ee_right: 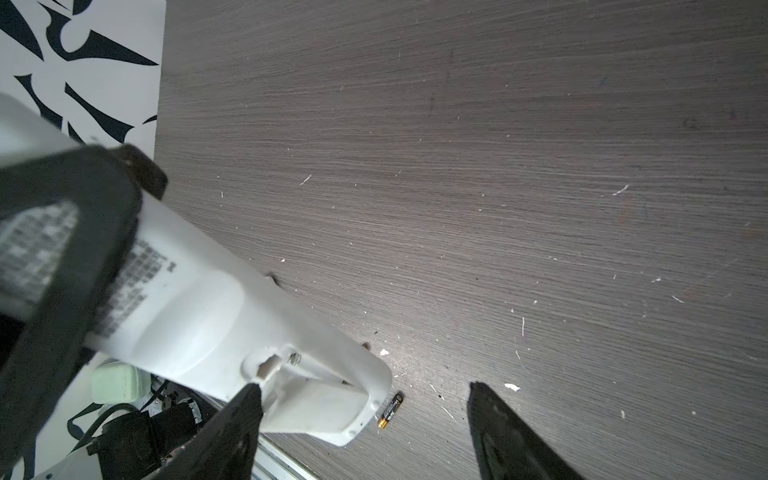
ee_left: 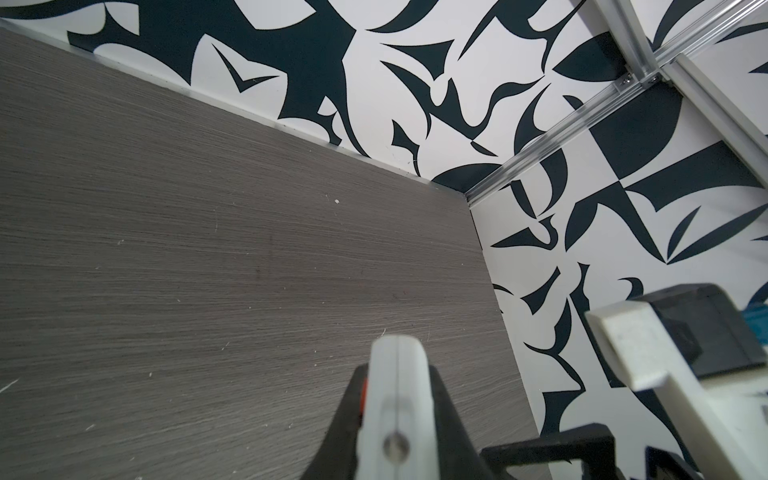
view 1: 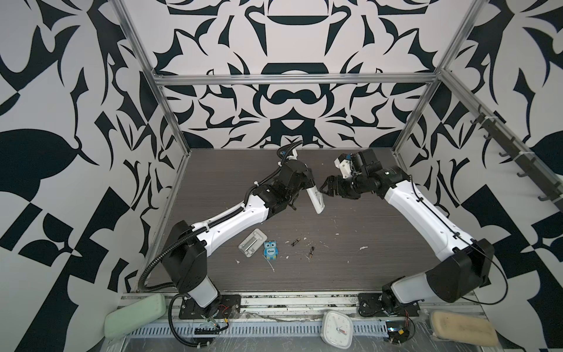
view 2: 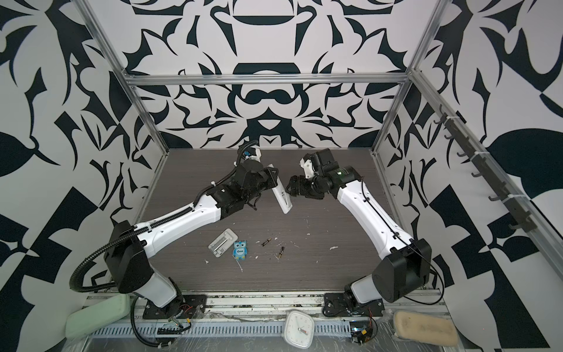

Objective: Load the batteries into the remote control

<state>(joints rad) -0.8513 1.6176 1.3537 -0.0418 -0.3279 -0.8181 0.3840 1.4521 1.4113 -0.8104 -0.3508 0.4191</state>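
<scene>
The left pincer (view 1: 310,189) is clamped narrow on the remote (view 1: 315,199). It grips the upper part and holds the remote off the table (view 1: 365,274), tilted, with the free end hanging down toward the front. In the left wrist view its fingers (ee_left: 345,419) press on either side of the white body, which is seen edge-on. The right pincer (view 1: 323,187) stands wide and holds nothing, its tips just beside the remote's edge in a top view. In the right wrist view one finger (ee_right: 245,411) sits at the rim of the open battery bay (ee_right: 316,399), where a spring shows. Whether that finger touches cannot be told, and the other finger (ee_right: 498,424) is well clear. The bay looks empty. A battery (view 1: 295,242) lies on the table right of the owl (view 1: 270,250), and a second battery (view 1: 311,251) lies near it, the two apart. The tray (view 1: 253,243) lies just left of the owl.
</scene>
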